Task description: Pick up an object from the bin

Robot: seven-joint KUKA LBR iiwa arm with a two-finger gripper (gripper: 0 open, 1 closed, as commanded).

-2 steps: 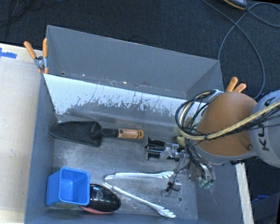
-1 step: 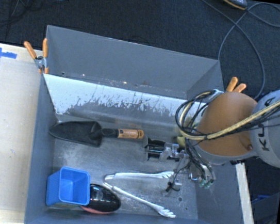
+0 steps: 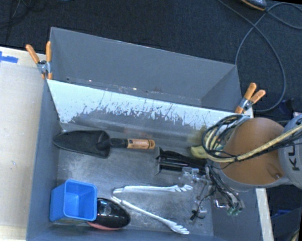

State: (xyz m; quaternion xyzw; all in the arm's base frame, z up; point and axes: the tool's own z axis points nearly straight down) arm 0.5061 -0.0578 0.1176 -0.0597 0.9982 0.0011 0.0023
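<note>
My gripper hangs low over the right part of the bin floor, under the arm's orange dome. Just to its left lie metal kitchen tongs, their two arms spread toward the right and the hinge pointing left. The upper arm's scalloped end reaches up to the gripper, and whether they touch I cannot tell. A black hand tool lies just above and left of the gripper, its right end hidden under the cables.
A black trowel with a wooden handle lies along the back left. A blue square cup and a black and red rounded object sit at the front left. A yellowish thing peeks out beside the dome.
</note>
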